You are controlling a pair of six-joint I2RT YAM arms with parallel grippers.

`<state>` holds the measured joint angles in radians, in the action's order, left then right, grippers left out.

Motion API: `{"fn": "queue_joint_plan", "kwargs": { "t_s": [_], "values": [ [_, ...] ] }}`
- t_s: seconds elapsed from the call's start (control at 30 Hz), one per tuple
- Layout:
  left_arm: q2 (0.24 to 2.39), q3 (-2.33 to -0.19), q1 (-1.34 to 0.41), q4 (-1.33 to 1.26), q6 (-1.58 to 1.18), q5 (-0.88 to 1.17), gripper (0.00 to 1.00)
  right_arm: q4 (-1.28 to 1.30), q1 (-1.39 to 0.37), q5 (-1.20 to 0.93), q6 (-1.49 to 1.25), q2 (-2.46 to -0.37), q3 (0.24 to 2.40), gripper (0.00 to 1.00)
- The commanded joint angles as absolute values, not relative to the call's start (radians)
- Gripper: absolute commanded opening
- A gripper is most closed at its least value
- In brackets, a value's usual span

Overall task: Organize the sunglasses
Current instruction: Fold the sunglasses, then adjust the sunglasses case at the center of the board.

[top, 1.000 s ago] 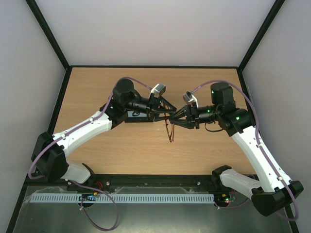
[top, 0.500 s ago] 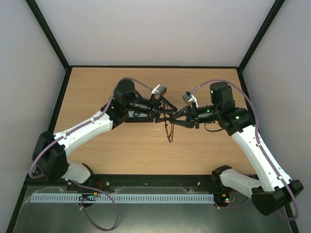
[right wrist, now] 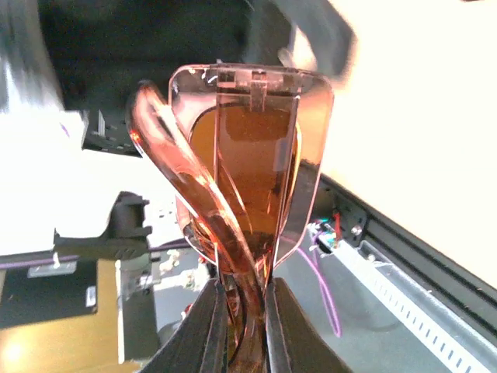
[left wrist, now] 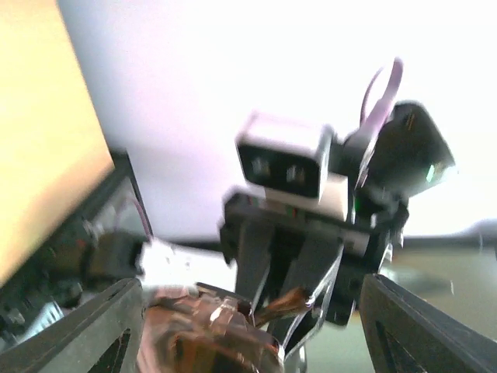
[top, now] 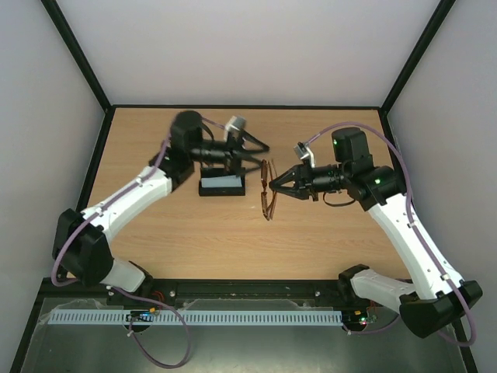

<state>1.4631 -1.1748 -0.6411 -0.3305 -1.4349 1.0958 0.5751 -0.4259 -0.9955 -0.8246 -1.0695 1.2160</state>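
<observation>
sunglasses (right wrist: 252, 155): glossy translucent amber plastic
table (top: 155, 233): matt wood-grain surface
case (top: 221, 192): matt black
arm shells (top: 128, 203): smooth white plastic

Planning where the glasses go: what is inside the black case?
A light blue cloth lies in the black case, filling most of it. Anything beneath the cloth is covered.
</observation>
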Motion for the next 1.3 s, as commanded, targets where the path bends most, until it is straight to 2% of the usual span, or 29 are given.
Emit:
{"fn": "queue_joint_plan", "kwargs": {
  "t_s": [0.0, 0.2, 0.4, 0.5, 0.57, 0.63, 0.83, 1.07, 1.27],
  "values": [
    [1.406, -1.252, -0.439, -0.114, -1.291, 0.996, 0.78, 0.752, -0.431, -0.840, -0.750, -1.135, 1.319, 0.01],
    [1.330, -1.213, -0.302, 0.349, -1.116, 0.748, 0.76, 0.952, -0.431, -0.536, -0.650, -1.379, 1.569, 0.01],
    [1.207, -0.964, -0.298, 0.428, -1.111, 0.626, 0.73, 1.038, -0.429, -0.367, -0.596, -1.714, 1.942, 0.01],
    [1.188, -0.902, -0.290, 0.488, -1.061, 0.580, 0.65, 1.106, -0.419, -0.306, -0.565, -1.910, 2.185, 0.01],
    [1.172, -0.870, -0.281, 0.513, -1.044, 0.551, 0.52, 1.145, -0.403, -0.281, -0.559, -2.036, 2.348, 0.01],
    [1.162, -0.830, -0.276, 0.514, -1.047, 0.532, 0.47, 1.145, -0.379, -0.274, -0.568, -2.113, 2.435, 0.01],
    [1.201, -0.703, -0.270, 0.409, -1.103, 0.512, 0.22, 1.077, -0.322, -0.243, -0.576, -2.185, 2.408, 0.01],
    [1.447, -0.777, -0.252, 0.385, -1.052, 0.451, 0.03, 1.044, -0.304, -0.258, -0.575, -2.212, 2.397, 0.01],
    [1.639, -0.901, -0.224, 0.395, -1.006, 0.421, 0.02, 1.015, -0.301, -0.259, -0.575, -2.234, 2.386, 0.01]
  ]
}}
